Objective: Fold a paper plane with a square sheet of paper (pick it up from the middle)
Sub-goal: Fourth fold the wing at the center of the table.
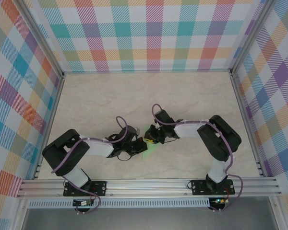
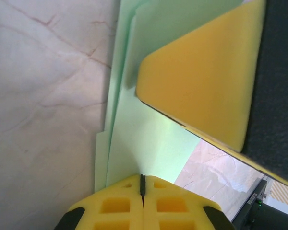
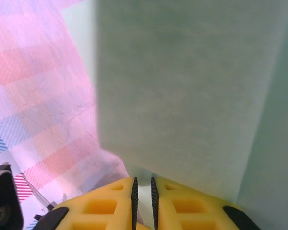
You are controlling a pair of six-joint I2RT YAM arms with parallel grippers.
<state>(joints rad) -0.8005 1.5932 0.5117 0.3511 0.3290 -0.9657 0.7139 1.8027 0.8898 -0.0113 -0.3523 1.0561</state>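
Mid-table (image 1: 110, 96), left gripper (image 1: 141, 143) opposite right gripper (image 1: 151, 136)

No readable text, no labels, no brand marks, no numbers, no signs

The top camera sits above and behind the arm bases (image 1: 85, 188), looking down over the whole table (image 1: 110, 96). Each wrist camera looks along its own fingers (image 2: 117, 207), very close to the folded paper (image 2: 149, 143). All three views share that paper, near the table's middle.

Paper (image 1: 152, 150) sits at the table's (image 1: 134, 96) near middle.
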